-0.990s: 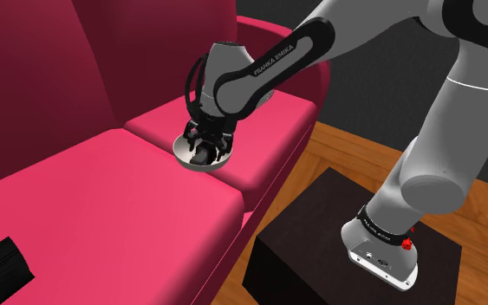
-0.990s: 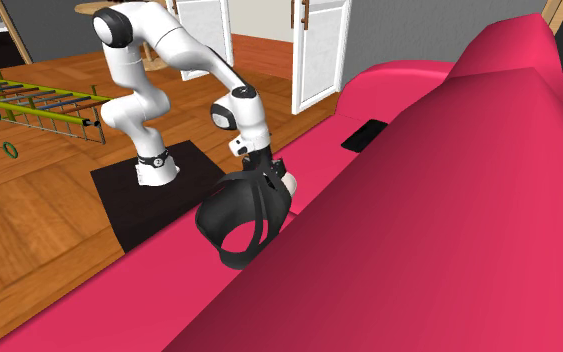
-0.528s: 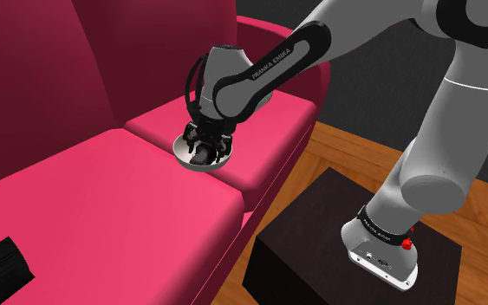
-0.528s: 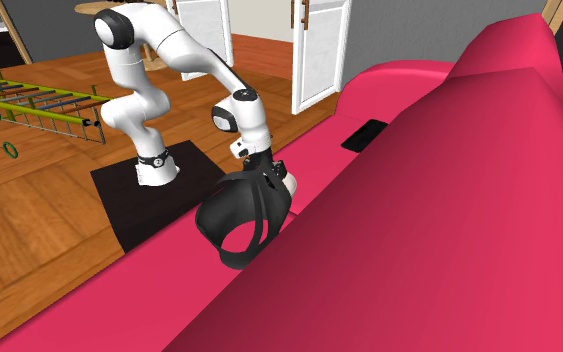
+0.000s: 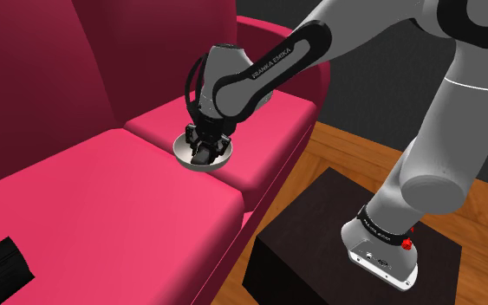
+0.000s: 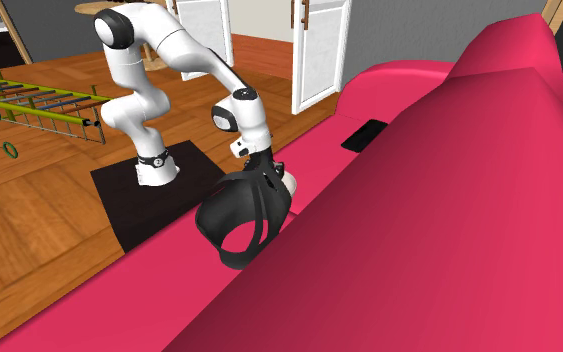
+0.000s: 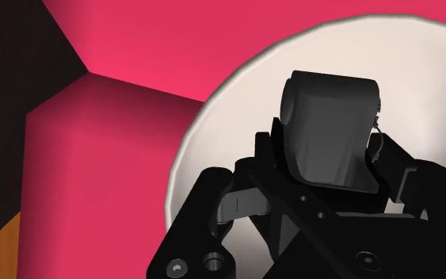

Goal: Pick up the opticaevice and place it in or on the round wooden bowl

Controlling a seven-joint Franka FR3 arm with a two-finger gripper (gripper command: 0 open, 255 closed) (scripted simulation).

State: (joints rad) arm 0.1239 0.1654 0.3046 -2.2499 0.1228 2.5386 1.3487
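The jaws, closed on a dark grey device [image 7: 328,131], have shifted slightly within the pale bowl [image 7: 205,158] below them. Release seems next.

pale grey round bowl [image 7: 427,71]: upright on pink sofa [image 5: 129,208] seat | dark grey blocky optical device [image 7: 328,131]: inside that bowl
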